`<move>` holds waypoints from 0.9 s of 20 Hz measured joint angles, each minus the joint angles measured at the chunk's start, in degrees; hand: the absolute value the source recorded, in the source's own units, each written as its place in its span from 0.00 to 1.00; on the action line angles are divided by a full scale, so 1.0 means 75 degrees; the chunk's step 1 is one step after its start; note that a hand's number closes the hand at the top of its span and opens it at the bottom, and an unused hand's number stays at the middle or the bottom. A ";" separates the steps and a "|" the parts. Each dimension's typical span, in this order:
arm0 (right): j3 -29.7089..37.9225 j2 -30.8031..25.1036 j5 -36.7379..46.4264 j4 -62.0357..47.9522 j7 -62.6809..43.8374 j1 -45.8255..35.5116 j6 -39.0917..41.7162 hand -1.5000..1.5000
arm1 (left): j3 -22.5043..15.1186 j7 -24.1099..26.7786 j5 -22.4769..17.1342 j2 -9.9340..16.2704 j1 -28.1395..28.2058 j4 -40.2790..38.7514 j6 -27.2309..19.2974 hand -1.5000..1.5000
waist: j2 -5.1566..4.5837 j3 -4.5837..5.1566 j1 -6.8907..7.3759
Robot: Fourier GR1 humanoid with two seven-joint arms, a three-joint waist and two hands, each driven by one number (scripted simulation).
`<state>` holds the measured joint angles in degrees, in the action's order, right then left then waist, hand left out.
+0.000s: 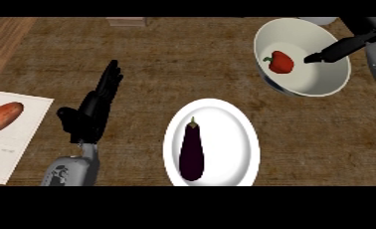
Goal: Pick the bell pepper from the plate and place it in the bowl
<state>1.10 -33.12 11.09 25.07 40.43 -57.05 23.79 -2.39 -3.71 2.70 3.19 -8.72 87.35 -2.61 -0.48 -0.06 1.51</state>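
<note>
The counter (183, 58) looks like rough, matt brown wood grain. On it, the plate (242, 138) is smooth glossy white, ceramic by its look, and its eggplant (192, 151) has a dark sheen. Beyond the plate, the bowl (323, 78) (pale, smooth) holds a shiny red pepper (280, 62).

One head view looks steeply down on the tabletop (169, 63) from above. The left robot hand (92, 108) comes in from the lower edge, and the right robot hand (345, 46) shows at the upper right edge.
</note>
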 measured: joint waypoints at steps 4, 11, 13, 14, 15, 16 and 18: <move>0.0379 -0.0333 -0.0352 -0.0464 -0.0437 -0.0305 0.0572 0.00 | -0.0097 -0.0152 0.0099 -0.0099 -0.0087 0.0053 -0.0099 0.50 | -0.0001 0.0002 -0.0009; 0.0845 -0.0986 -0.0865 -0.1101 -0.1058 -0.0415 0.1519 0.00 | -0.0083 -0.0190 0.0097 -0.0097 -0.0213 0.0039 -0.0070 0.50 | -0.0042 -0.0007 0.0038; 0.0879 -0.1169 -0.0934 -0.1140 -0.1132 -0.0336 0.1740 0.00 | -0.0068 -0.0089 0.0075 -0.0094 -0.0153 0.0027 -0.0045 0.50 | -0.0059 -0.0010 0.0067; 0.0899 -0.1254 -0.0970 -0.1147 -0.1150 -0.0297 0.1812 0.00 | -0.0073 -0.0053 0.0085 -0.0106 -0.0151 0.0002 -0.0052 0.50 | -0.0071 -0.0013 0.0082; 0.0906 -0.1293 -0.1007 -0.1138 -0.1181 -0.0238 0.1896 0.00 | -0.0035 -0.0032 0.0071 -0.0059 -0.0158 -0.0007 -0.0022 0.50 | -0.0073 -0.0014 0.0085; 0.0921 -0.1378 -0.1055 -0.1103 -0.1185 -0.0141 0.1991 0.00 | -0.0033 -0.0120 0.0068 -0.0051 -0.0199 0.0057 -0.0026 0.50 | -0.0068 -0.0017 0.0074; 0.0908 -0.1478 -0.1105 -0.1026 -0.1214 -0.0005 0.2113 0.00 | -0.0072 -0.0187 0.0087 -0.0095 -0.0225 0.0111 -0.0057 0.50 | -0.0077 -0.0024 0.0087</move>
<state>7.91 -44.20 2.80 17.37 31.32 -57.08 39.63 -2.94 -5.11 3.35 2.48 -10.40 88.18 -3.05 -1.06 -0.23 2.16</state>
